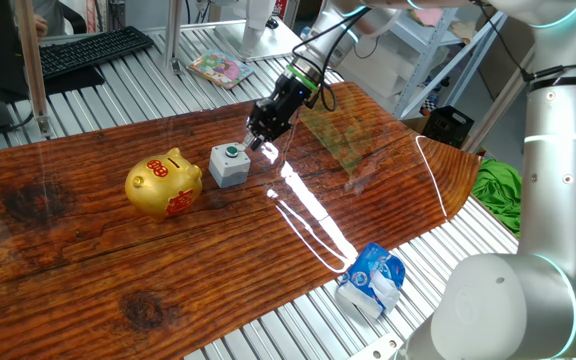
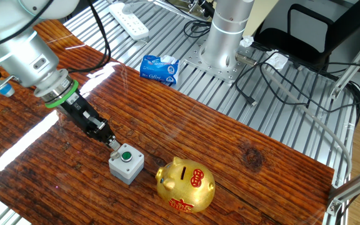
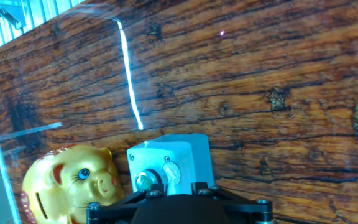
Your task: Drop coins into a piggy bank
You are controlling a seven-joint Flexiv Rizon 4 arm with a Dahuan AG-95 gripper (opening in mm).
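The gold piggy bank (image 1: 163, 185) with red markings stands on the wooden board, also in the other fixed view (image 2: 185, 184) and at the lower left of the hand view (image 3: 67, 180). My gripper (image 1: 260, 142) hangs just above the far edge of the small grey box, to the right of the bank; the other fixed view shows it too (image 2: 114, 144). Its fingers are close together on a small silvery coin (image 3: 171, 171), seen in front of the box top. The bank's slot faces up, about a hand's width from the gripper.
The grey box with a green button (image 1: 229, 165) sits between gripper and bank. A blue tissue pack (image 1: 371, 280) lies on the metal slats by the board's edge. A clear plastic sheet (image 1: 343, 135) lies on the board behind the gripper. A green cloth (image 1: 498, 190) is at the right.
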